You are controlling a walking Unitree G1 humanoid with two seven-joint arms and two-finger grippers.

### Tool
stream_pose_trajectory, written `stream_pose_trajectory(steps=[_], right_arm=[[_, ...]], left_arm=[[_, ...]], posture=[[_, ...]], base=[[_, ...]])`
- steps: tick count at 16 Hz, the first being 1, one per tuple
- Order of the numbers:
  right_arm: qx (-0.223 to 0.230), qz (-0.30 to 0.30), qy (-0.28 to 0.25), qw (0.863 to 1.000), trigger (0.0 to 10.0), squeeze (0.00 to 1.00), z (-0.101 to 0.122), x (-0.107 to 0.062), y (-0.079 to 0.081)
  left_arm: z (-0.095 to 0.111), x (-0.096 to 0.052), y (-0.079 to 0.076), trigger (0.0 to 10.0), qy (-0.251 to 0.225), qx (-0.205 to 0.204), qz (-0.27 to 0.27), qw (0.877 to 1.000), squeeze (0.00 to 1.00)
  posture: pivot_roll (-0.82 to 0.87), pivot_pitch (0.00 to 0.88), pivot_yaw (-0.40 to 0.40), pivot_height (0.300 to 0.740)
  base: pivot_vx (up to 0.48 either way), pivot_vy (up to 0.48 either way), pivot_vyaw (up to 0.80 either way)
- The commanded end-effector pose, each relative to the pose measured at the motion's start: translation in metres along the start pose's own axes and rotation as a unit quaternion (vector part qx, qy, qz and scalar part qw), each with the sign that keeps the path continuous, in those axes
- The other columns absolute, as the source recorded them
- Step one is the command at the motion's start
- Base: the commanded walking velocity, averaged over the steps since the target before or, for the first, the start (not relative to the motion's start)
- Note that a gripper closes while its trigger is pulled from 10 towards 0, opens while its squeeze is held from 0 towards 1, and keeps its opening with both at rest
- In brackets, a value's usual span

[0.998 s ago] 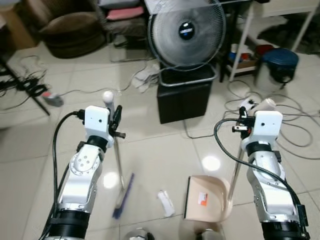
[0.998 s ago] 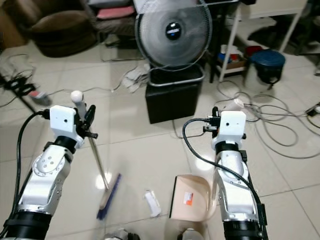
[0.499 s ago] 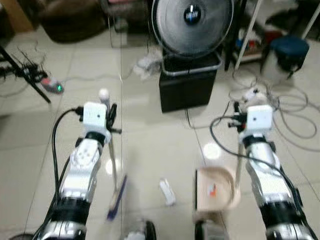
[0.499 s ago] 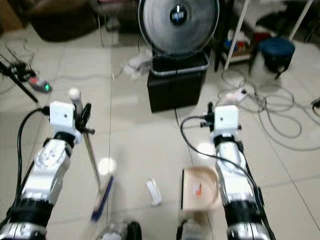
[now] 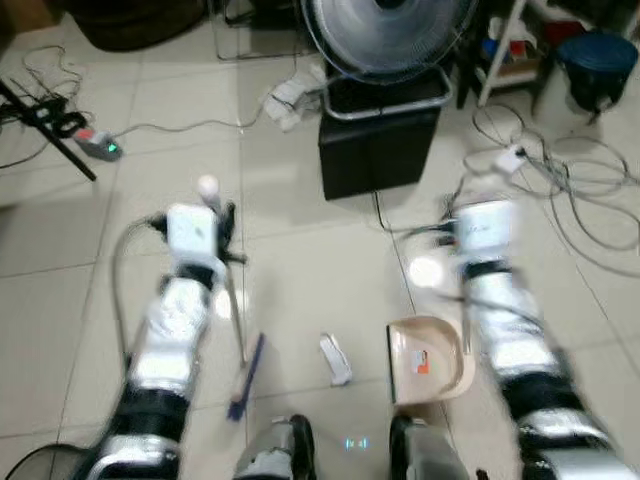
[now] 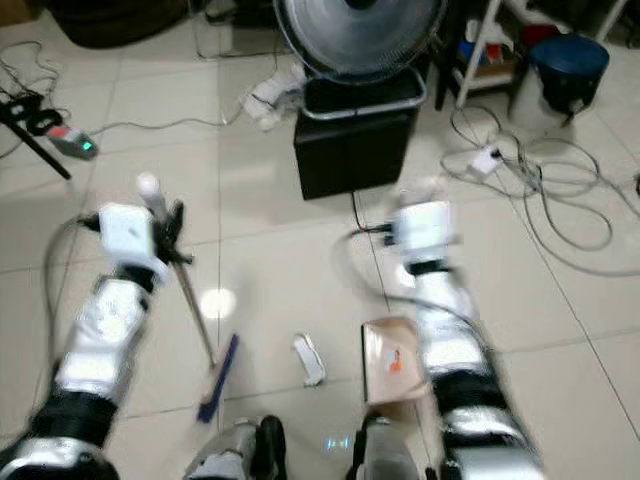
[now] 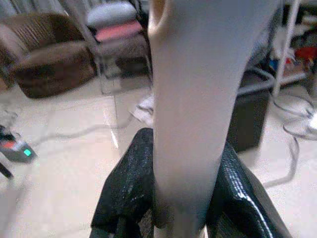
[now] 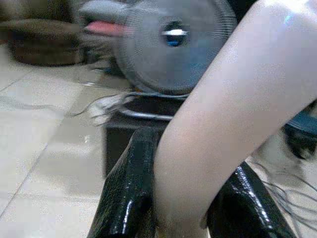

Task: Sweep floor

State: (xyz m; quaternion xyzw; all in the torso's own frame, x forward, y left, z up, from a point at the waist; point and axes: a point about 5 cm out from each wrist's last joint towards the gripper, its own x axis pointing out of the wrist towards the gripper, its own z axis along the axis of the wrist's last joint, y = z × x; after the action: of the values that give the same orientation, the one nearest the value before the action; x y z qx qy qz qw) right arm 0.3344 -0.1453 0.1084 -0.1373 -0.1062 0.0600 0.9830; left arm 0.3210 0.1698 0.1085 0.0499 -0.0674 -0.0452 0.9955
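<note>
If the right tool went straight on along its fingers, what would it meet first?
Probably the fan on the black box; the right tool, shut on the dustpan handle, points there. Depth is unclear.

Head stereo pair: high, angled forward and down over tiled floor (image 5: 300,270); both eyes share fan (image 5: 385,35), black box (image 6: 358,150), both arms. Wrist cameras: very close along black fingers (image 7: 130,188), facing level toward the fan (image 8: 171,44) and box.

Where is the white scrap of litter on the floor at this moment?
In the left eye view, the white scrap lies on the tiled floor between the broom head on its left and the beige dustpan on its right.
</note>
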Motion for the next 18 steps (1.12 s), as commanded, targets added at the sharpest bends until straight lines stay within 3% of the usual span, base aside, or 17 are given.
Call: stream_pose_trajectory(steps=[1, 2, 4, 8, 9, 13, 16, 18], right_arm=[[0.000, 0.020, -0.028, 0.999, 10.0, 0.00, 0.007, 0.002, 0.019], [0.001, 0.019, -0.035, 0.999, 10.0, 0.00, 0.009, 0.002, 0.023], [0.000, 0.040, -0.081, 0.996, 10.0, 0.00, 0.016, -0.004, 0.051], [0.005, 0.052, -0.095, 0.994, 10.0, 0.00, 0.013, -0.013, 0.064], [-0.015, 0.075, -0.086, 0.993, 10.0, 0.00, 0.007, -0.017, 0.070], [-0.063, 0.103, -0.088, 0.989, 10.0, 0.00, 0.000, -0.022, 0.072], [-0.058, 0.113, -0.083, 0.988, 10.0, 0.00, -0.004, -0.025, 0.069], [-0.046, 0.144, -0.060, 0.987, 10.0, 0.00, -0.012, -0.031, 0.078]], left_arm=[[-0.002, -0.001, -0.001, 10.0, -0.003, 0.001, 0.002, 1.000, 0.00], [-0.003, -0.001, -0.003, 10.0, -0.004, -0.004, 0.004, 1.000, 0.00], [-0.008, 0.003, -0.018, 10.0, -0.010, -0.047, 0.010, 0.999, 0.00], [-0.008, 0.007, -0.029, 10.0, -0.021, -0.086, 0.005, 0.996, 0.00], [-0.009, 0.008, -0.034, 10.0, -0.018, -0.099, -0.005, 0.995, 0.00], [-0.012, 0.009, -0.036, 10.0, -0.015, -0.103, -0.003, 0.995, 0.00], [-0.014, 0.010, -0.033, 10.0, -0.010, -0.110, 0.001, 0.994, 0.00], [-0.014, 0.012, -0.037, 10.0, -0.008, -0.131, -0.002, 0.991, 0.00]], posture=[[0.08, 0.306, 0.128, 0.740], [0.08, 0.307, 0.132, 0.740], [0.08, 0.307, 0.139, 0.740], [0.07, 0.310, 0.140, 0.740], [0.07, 0.310, 0.139, 0.740], [0.07, 0.312, 0.137, 0.740], [0.06, 0.310, 0.139, 0.740], [0.06, 0.309, 0.138, 0.740]], base=[[0.000, 0.000, 0.00], [0.000, 0.000, 0.00], [0.000, 0.000, 0.00], [0.000, 0.000, 0.00], [0.000, 0.000, 0.00], [0.000, 0.000, 0.00], [0.000, 0.000, 0.00], [0.000, 0.000, 0.00]])
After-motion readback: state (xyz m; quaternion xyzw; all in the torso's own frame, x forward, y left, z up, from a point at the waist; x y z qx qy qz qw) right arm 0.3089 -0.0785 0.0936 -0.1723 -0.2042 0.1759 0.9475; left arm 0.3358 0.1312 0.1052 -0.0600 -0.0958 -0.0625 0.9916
